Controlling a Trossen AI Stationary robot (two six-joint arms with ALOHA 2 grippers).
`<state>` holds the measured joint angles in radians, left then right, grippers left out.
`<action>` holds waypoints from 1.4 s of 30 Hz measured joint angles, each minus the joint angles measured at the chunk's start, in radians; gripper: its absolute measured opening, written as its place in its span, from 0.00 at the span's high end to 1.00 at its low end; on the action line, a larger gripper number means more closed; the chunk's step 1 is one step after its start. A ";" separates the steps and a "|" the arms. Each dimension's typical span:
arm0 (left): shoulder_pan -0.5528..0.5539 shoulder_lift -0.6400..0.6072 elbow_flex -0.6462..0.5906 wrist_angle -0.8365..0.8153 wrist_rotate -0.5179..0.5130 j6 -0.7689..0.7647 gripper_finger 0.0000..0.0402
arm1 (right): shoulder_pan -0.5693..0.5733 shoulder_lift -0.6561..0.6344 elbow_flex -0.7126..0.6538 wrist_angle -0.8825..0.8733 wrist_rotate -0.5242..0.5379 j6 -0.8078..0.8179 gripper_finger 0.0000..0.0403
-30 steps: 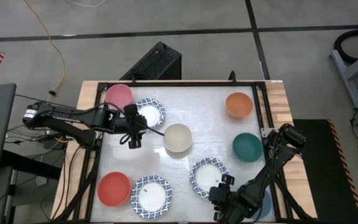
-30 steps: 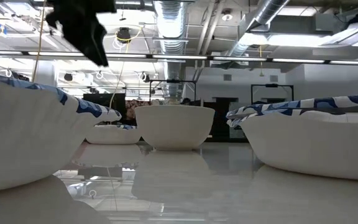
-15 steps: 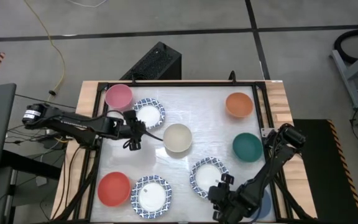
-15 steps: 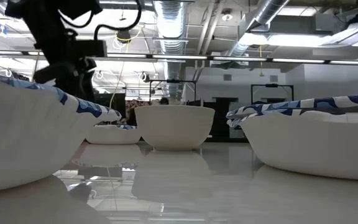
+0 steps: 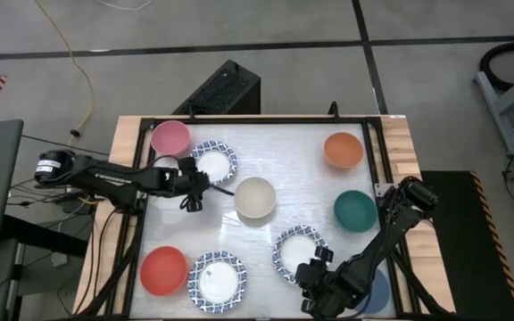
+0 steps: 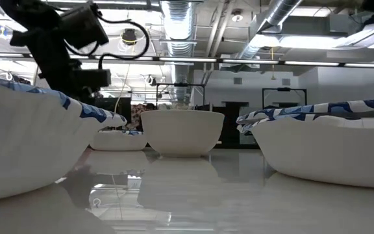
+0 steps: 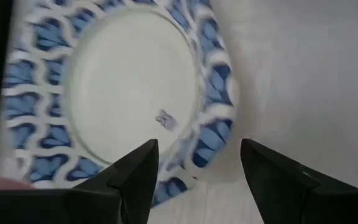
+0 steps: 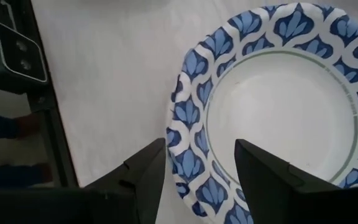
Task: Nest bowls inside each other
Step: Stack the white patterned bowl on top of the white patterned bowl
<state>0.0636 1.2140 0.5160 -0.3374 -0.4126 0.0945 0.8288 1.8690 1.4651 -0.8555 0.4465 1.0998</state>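
Blue-rimmed white patterned bowl (image 5: 214,161) at ten o'clock sits under the open left gripper (image 5: 192,191); straddle its rim squarely before closing; right gripper (image 5: 318,281), open, hovers near six o'clock.

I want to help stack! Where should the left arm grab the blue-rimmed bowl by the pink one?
Probably by its rim, from above. The blue-rimmed bowl sits upright and flares wide, so only the thin edge fits. The open left end effector hangs over that edge.
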 joint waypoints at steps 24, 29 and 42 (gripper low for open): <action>-0.083 0.047 0.195 -0.210 -0.043 -0.102 0.99 | -0.071 0.000 0.000 0.028 0.081 0.357 0.50; -0.145 -0.011 0.274 -0.280 -0.095 -0.107 1.00 | -0.101 -0.003 0.000 0.049 0.126 0.479 0.53; -0.325 -0.035 0.409 -0.426 -0.266 0.060 1.00 | -0.235 -0.074 0.000 0.047 -0.061 0.455 0.60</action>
<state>-0.2615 1.1793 0.9246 -0.7636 -0.6790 0.1546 0.5941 1.7947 1.4651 -0.8087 0.3851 1.5547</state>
